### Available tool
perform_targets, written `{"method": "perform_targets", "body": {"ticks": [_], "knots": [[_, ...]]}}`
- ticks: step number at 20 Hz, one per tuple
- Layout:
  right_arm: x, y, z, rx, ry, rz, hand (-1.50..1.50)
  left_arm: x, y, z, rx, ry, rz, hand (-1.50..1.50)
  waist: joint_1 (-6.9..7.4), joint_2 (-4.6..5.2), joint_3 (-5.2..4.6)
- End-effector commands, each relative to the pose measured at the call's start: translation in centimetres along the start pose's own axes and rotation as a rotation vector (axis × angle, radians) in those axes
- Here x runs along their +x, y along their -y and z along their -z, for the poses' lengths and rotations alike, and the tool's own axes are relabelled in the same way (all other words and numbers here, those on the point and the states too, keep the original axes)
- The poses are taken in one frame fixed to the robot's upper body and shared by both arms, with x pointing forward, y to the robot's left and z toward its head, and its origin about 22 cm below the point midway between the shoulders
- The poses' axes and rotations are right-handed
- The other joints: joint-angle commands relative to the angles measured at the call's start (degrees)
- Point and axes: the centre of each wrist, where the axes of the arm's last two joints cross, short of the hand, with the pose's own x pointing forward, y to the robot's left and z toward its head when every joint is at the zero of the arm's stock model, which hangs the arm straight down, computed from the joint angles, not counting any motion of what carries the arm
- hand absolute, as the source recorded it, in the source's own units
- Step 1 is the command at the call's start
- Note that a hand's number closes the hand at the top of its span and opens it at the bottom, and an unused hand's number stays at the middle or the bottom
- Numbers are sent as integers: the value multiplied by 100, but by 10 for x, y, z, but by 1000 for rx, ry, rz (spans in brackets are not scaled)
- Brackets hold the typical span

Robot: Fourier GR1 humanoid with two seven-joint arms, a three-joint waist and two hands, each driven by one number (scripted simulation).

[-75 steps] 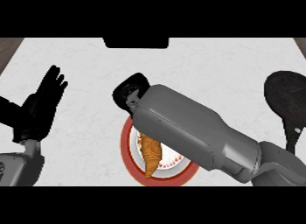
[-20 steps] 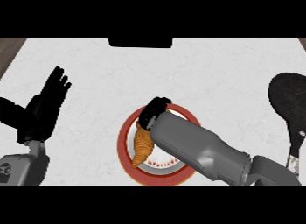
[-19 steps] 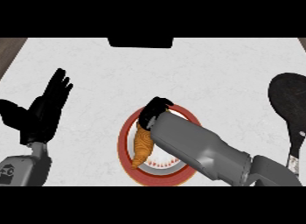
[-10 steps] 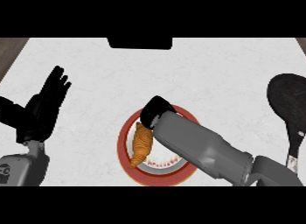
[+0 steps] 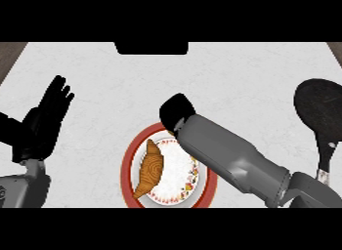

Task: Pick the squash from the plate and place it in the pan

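Note:
The orange squash [image 5: 151, 168] lies lengthwise on the left half of a white plate with a red rim [image 5: 128, 168]. My right hand [image 5: 178, 110] shows as a dark shape just past the plate's far edge, apart from the squash, with its forearm crossing the plate's right side. The black pan [image 5: 331, 113] sits at the counter's right edge, its handle [image 5: 325, 156] pointing toward me. At the left, my left hand [image 5: 40, 122] rests open with fingers up.
A dark object [image 5: 151, 47] sits at the counter's far edge in the middle. Brown floor shows beyond the counter's far corners. Bare white counter [image 5: 239, 78] lies between the plate and the pan.
My right hand has moved away from me, off the squash's far end to just beyond the plate's rim. The squash stays on the plate and shows more fully. The left hand barely shifted.

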Motion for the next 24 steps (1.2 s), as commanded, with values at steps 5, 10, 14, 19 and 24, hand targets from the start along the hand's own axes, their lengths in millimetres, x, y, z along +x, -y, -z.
{"method": "perform_targets", "body": {"ticks": [5, 10, 14, 19, 24], "knots": [[-139, 16, 3, -309, -635, 653, 150, -3, -8, -7, 45, -14, 0, 0, -358, -83, 22], [-156, 41, -18, -587, -819, 610, 150, -14, -15, -9, 63, -11, 8, 0, -251, -56, -10], [-161, 70, -42, -657, -865, 619, 150, -10, -12, -9, 40, -9, 9, 0, -147, -25, -8], [-200, 66, -62, -679, -961, 680, 150, -6, -8, -4, 33, 1, -8, 0, -110, 0, -8], [-231, 32, -68, -722, -1062, 720, 150, -13, -6, -3, 23, -2, -8, 0, -132, 6, -7]]}}
